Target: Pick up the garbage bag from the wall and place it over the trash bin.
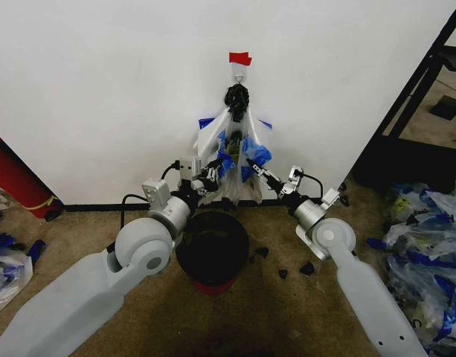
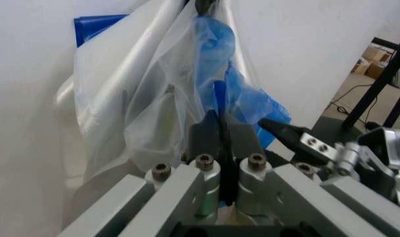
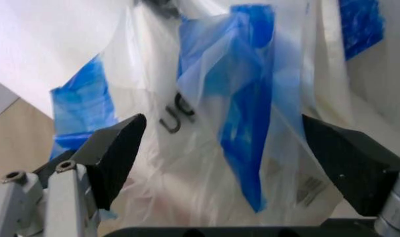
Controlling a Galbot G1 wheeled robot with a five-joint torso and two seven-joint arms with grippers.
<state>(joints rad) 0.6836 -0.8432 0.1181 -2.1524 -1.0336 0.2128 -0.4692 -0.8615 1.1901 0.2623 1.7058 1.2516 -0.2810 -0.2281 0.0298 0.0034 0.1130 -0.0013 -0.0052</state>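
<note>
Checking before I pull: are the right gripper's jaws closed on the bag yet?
No: in the right wrist view the right gripper has its jaws spread wide, with the garbage bag hanging between them.

White wall (image 1: 101, 89), brown floor (image 1: 79, 223)

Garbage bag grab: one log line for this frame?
left gripper: shut on garbage bag | right gripper: open at bag | bag on wall hook | trash bin: below
</note>
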